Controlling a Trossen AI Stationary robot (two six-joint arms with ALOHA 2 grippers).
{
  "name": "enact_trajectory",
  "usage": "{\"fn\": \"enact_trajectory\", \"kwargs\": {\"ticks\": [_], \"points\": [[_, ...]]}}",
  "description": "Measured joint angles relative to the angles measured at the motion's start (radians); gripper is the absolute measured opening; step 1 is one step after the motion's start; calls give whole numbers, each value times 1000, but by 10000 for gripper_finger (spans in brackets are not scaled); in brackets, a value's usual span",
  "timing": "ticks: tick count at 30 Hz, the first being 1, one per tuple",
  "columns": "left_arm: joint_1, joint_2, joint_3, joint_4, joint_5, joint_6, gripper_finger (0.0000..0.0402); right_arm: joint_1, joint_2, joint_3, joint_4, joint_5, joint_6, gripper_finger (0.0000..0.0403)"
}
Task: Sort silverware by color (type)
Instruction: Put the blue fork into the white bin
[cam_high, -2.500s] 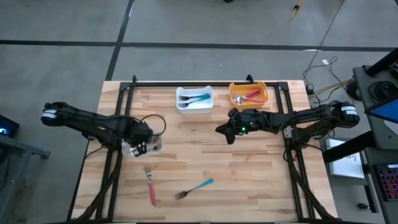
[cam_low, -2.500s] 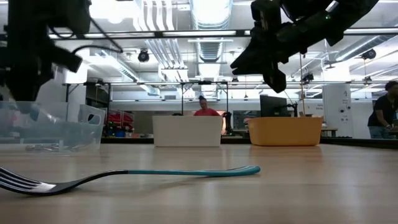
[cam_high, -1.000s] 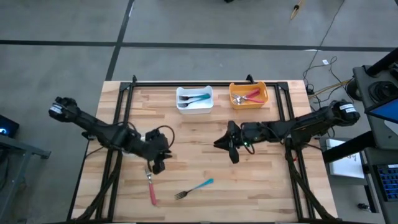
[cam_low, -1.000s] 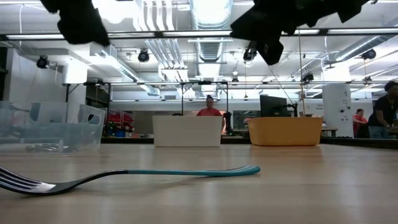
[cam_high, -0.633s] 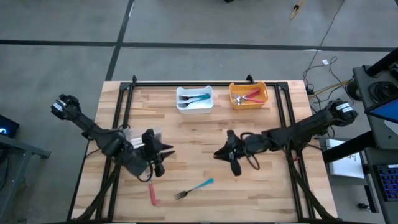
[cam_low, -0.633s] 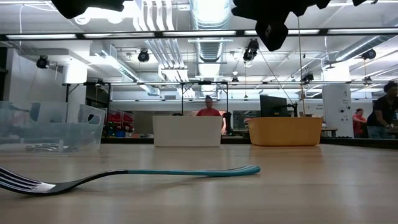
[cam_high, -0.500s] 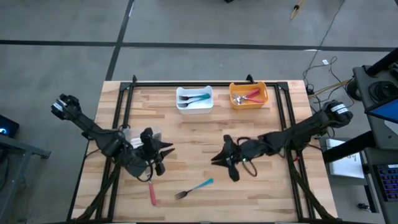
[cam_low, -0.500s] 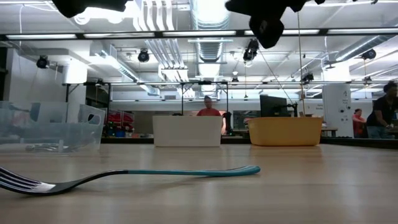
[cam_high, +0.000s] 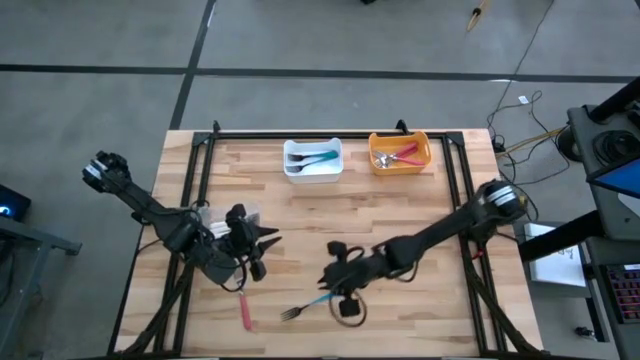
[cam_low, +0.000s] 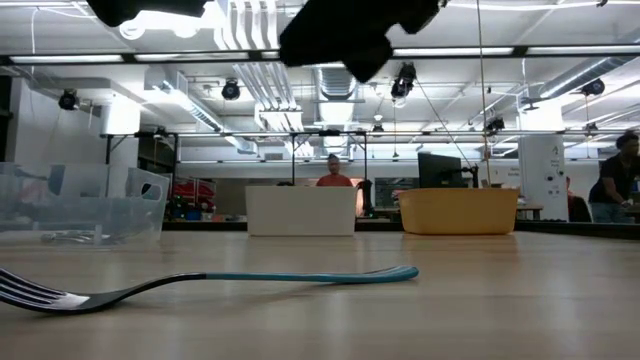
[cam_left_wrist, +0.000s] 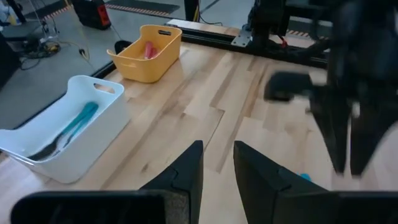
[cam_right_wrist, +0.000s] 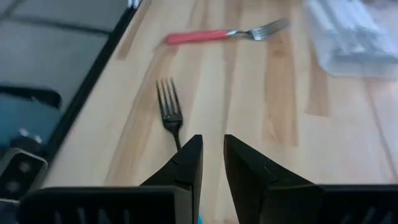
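Teal fork (cam_high: 310, 303) and red fork (cam_high: 243, 309) lie flat, apart, on bare wood

- In the high view, the right gripper (cam_high: 345, 290) covers part of the teal fork (cam_high: 305, 304)'s handle.
- The red fork (cam_high: 244, 310)'s head lies under the left gripper (cam_high: 250, 262); only its handle shows.
- In the low view, the teal fork's tines are cut off by the picture's edge.
- Both grippers there are cut off at the top, as dark shapes.
- The clear bin (cam_low: 80, 205)'s contents are too blurred to tell.
- In the left wrist view, the right arm (cam_left_wrist: 348, 93) is blurred.
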Motion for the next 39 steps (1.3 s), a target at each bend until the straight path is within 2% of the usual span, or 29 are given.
{"fn": "enact_trajectory", "kwargs": {"ticks": [7, 12, 20, 27, 32, 39], "points": [[-19, 76, 0, 76, 3, -55, 71, 43, 173, 125, -30, -1, -148, 57], [-38, 159, 3, 175, 4, -43, 71, 44, 268, 190, -46, -1, -130, 57], [-53, 252, 79, 171, 5, -21, 71, 44, 378, 275, -70, -1, -83, 57], [-60, 288, 163, 139, 7, 39, 71, 44, 417, 326, -142, 0, -65, 58], [-60, 289, 185, 136, 3, 57, 71, 41, 417, 327, -156, 35, -83, 85], [-58, 289, 211, 129, 1, 157, 70, 30, 419, 317, -146, 33, -128, 111]]}}
